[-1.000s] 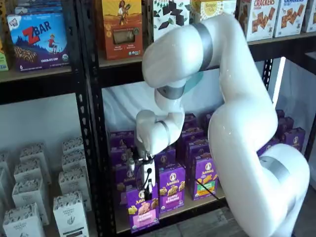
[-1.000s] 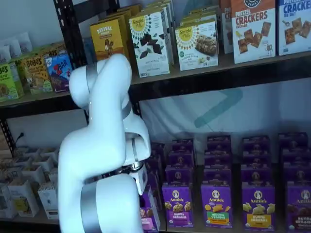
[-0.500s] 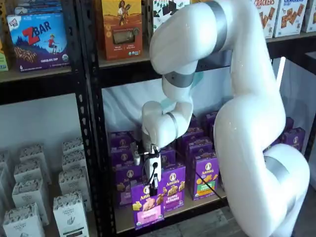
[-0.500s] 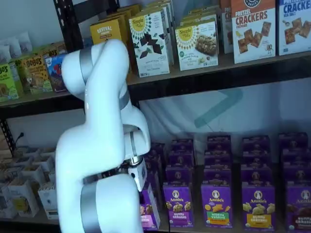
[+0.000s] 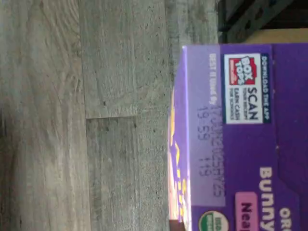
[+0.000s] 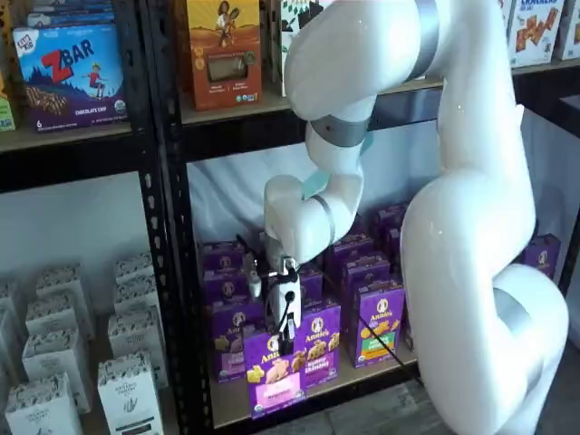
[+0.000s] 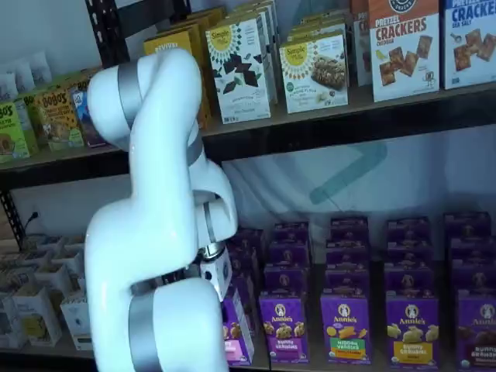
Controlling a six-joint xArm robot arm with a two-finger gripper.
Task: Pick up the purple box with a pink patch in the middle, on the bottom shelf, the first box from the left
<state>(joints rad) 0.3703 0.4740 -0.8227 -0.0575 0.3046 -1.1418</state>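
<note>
My gripper [image 6: 287,337], lower centre, is clamped on the purple box's [image 6: 275,376] top edge, probably light, crushable cardboard.

Mock grocery aisle, set up as a shop display.

Black perforated metal uprights [image 6: 156,227] carrying tan wooden shelf boards [image 7: 364,105], stocked in neat rows with retail goods: cracker boxes [image 7: 403,46], Simple Mills boxes [image 7: 314,70], a ZBar carton [image 6: 71,72], ranks of purple Annie's boxes [image 7: 345,322], white cartons [image 6: 127,390] low down. Grey wood-plank flooring [image 5: 96,120] below, pale sheet [image 7: 325,178] hung behind as backing.
</note>
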